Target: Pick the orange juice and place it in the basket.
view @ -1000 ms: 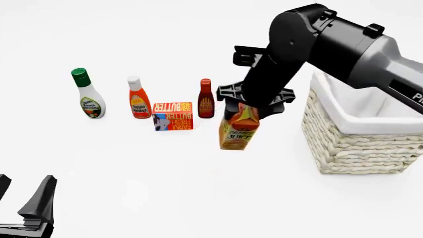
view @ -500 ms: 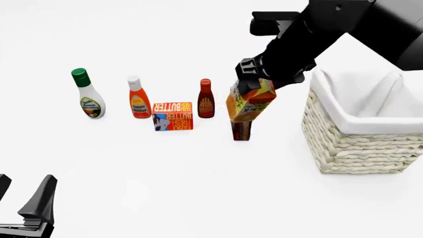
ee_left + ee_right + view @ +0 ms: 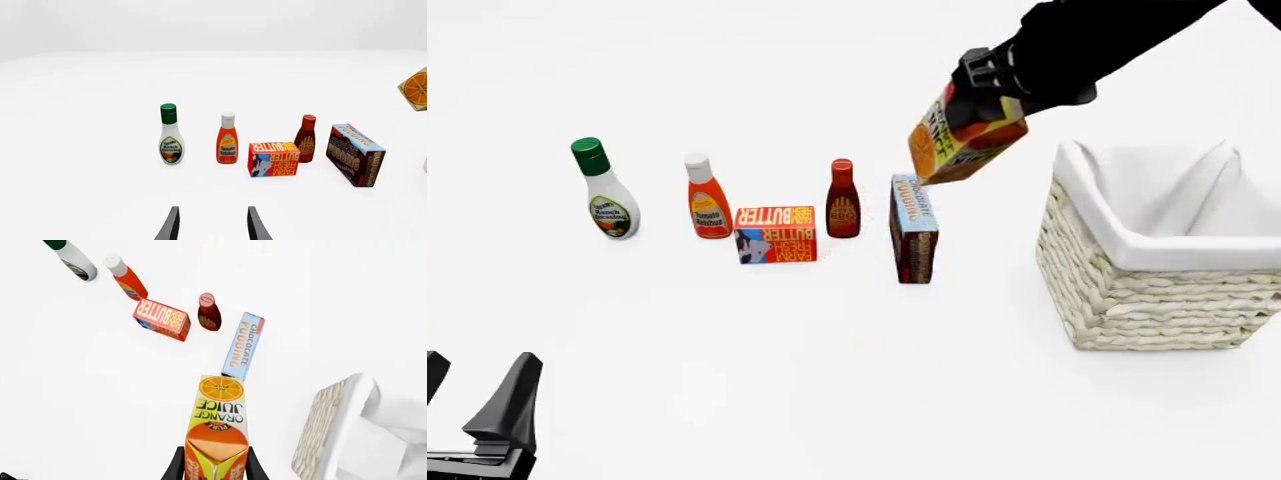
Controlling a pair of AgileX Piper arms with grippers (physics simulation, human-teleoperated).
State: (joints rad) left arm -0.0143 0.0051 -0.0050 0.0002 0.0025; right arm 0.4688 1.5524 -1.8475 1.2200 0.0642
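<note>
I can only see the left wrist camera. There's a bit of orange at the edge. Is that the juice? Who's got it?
Observer: Yes, the orange juice. The right gripper holds it by its gabled top, tilted, up in the air.
Child: Is it in the basket?
Observer: Not yet. The basket sits to its right, nothing visible inside but its white lining.
Child: What's under it?
Observer: The chocolate pudding box stands upright just below the carton.
</note>
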